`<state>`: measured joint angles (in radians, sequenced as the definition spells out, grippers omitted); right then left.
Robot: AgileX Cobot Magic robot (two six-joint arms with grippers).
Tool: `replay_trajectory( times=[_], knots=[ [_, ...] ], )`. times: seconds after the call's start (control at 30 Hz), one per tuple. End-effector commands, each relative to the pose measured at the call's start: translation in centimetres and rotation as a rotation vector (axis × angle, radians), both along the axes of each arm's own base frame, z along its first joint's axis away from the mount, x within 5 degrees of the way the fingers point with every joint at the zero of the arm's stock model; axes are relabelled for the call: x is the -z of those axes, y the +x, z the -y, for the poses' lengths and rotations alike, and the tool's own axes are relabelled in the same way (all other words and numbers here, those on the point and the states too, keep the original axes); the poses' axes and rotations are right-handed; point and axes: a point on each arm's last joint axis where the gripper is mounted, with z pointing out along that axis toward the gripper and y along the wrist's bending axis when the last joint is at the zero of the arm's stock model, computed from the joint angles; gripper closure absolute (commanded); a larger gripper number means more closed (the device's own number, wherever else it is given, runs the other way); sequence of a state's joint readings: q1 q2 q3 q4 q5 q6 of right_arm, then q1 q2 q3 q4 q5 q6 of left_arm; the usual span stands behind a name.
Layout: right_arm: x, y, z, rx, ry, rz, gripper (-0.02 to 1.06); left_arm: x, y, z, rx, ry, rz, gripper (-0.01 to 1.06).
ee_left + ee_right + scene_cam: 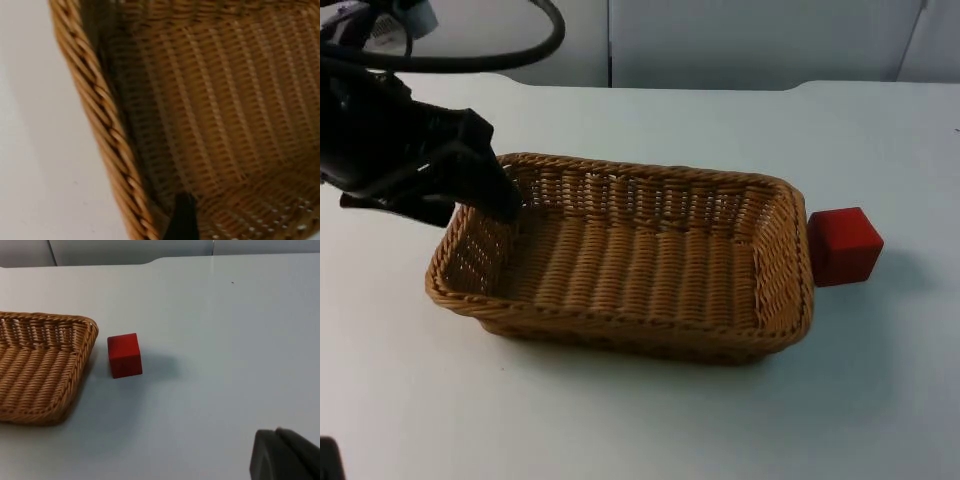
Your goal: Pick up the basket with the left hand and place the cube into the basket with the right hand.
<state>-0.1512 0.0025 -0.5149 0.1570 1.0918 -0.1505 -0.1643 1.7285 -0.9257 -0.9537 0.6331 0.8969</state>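
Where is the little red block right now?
The red block sits on the white table, just beside the basket's right end in the top view, outside it.

woven wicker basket (640,270), matt red cube (844,245)

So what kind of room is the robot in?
Probably a lab or test bench: a bare white table ending at a grey partition wall, with just a wicker basket and a red cube set out.

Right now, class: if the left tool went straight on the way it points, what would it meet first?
Probably the basket: the left tool sits at its rim with a fingertip inside, pointing at the woven floor. Depth is unclear.
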Motion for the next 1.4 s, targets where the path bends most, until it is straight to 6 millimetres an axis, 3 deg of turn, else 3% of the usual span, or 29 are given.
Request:
replay_trajectory(
  times=[0.0,0.27,0.6,0.7,0.8,0.87,0.93,1.13,1.27,1.37],
  knots=[
    [0.1,0.0,0.0,-0.008,-0.001,0.005,1.04,0.0,1.6,-0.5,-0.024,0.098,0.085,0.37],
    [0.1,0.0,0.0,-0.008,-0.001,0.005,1.04,0.5,3.1,-0.9,-0.058,0.156,0.15,0.37],
    [0.1,0.0,0.0,-0.008,-0.001,0.005,1.04,6.0,4.2,-1.1,-0.073,0.217,0.049,0.37],
    [0.1,0.0,0.0,-0.008,-0.001,0.005,1.04,6.8,4.4,-1.2,-0.085,0.233,0.045,0.37],
    [0.1,0.0,0.0,-0.008,-0.001,0.005,1.04,7.8,4.6,-1.4,-0.099,0.25,0.039,0.46],
    [0.1,0.0,0.0,-0.008,-0.001,0.005,1.04,8.1,4.6,-1.5,-0.109,0.258,0.039,0.67],
    [0.1,0.0,0.0,-0.008,-0.001,0.005,1.04,8.2,4.8,-1.6,-0.135,0.261,0.049,1.03],
    [0.1,0.0,0.0,-0.008,-0.001,0.005,1.04,7.5,5.5,-1.8,-0.205,0.22,0.06,1.05],
    [0.1,0.0,0.0,-0.008,-0.001,0.005,1.04,5.7,6.5,-2.2,-0.271,0.046,-0.013,1.05],
    [0.1,0.0,0.0,-0.008,-0.001,0.005,1.04,4.5,6.6,-2.7,-0.298,0.008,-0.002,1.05]
  ],
)
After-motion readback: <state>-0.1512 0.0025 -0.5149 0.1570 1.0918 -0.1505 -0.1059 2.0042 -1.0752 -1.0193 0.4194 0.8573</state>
